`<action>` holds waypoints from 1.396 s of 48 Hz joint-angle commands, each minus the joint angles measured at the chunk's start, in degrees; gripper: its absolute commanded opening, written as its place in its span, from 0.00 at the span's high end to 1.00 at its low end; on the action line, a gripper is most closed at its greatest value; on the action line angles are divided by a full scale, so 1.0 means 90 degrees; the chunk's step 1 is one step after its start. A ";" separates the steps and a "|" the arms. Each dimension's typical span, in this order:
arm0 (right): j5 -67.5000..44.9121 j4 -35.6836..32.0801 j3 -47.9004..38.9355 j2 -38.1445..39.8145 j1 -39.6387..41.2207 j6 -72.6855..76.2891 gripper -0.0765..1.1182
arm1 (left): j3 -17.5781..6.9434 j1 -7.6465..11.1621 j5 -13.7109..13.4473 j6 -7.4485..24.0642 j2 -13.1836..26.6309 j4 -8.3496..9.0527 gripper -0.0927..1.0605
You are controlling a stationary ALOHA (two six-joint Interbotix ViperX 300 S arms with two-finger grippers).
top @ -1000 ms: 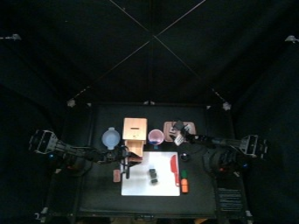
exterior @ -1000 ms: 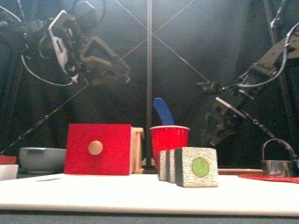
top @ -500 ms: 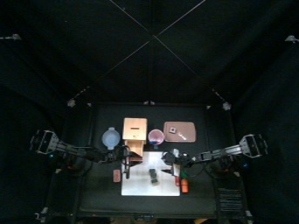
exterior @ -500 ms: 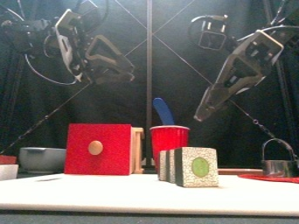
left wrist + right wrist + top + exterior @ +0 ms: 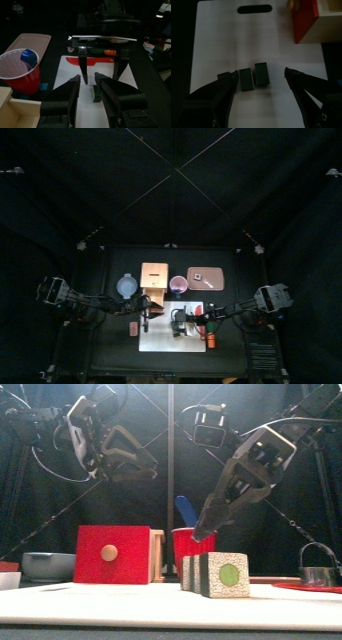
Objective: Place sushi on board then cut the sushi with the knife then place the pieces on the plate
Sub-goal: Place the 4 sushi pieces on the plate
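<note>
Sushi: the toy sushi roll of dark green blocks (image 5: 246, 79) stands near the middle of the board, its blocks side by side with thin gaps between them (I cannot tell whether they are already parted).
Board: the flat white cutting board (image 5: 218, 30) lies at the front middle of the surface.
Knife: a flat red toy knife (image 5: 100, 61) lies on the board, near the roll but apart from it.
Right end effector (image 5: 205, 529): hangs over the roll with its jaws spread wide to either side, empty.
Left end effector (image 5: 87, 79): raised at the board's left side, jaws slightly apart, gripping nothing.
Risk: the blocks come apart, so an off-centre squeeze would likely scatter or topple them. A low sweep could also nudge the knife off the board.
Surface: the black surface (image 5: 114, 353) also carries a red plastic cup (image 5: 194, 544) holding a blue toy knife (image 5: 187, 511), a pale wooden box with a red drawer front (image 5: 112, 554) and a flat pink tray (image 5: 205, 278).
Room: black curtains (image 5: 171, 178) close the back.
</note>
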State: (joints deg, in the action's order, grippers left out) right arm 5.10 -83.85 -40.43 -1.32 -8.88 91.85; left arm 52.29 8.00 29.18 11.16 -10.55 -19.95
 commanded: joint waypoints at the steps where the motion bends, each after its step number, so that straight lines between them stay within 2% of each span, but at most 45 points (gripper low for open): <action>1: 0.0020 0.0010 0.0010 0.0137 0.0176 0.0010 0.09 | -0.0146 0.0000 0.0059 0.0010 -0.0078 0.0088 0.30; 23: -0.0342 0.0098 -0.0039 -0.0020 0.0332 0.0020 0.10 | -0.0088 -0.0039 0.0059 0.0000 -0.0078 0.0078 0.30; 39: -0.0352 0.0107 -0.0020 -0.0088 0.0439 0.0010 0.21 | -0.0068 -0.0049 0.0059 0.0000 -0.0078 0.0068 0.30; 67: -0.0557 0.0146 0.0098 -0.0225 0.0371 0.0020 0.21 | 0.0010 -0.0088 0.0059 0.0000 -0.0078 0.0068 0.30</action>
State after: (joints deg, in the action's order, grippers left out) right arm 0.26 -82.62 -40.78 -4.31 -5.54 91.93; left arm 52.91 7.38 29.09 11.07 -10.55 -19.42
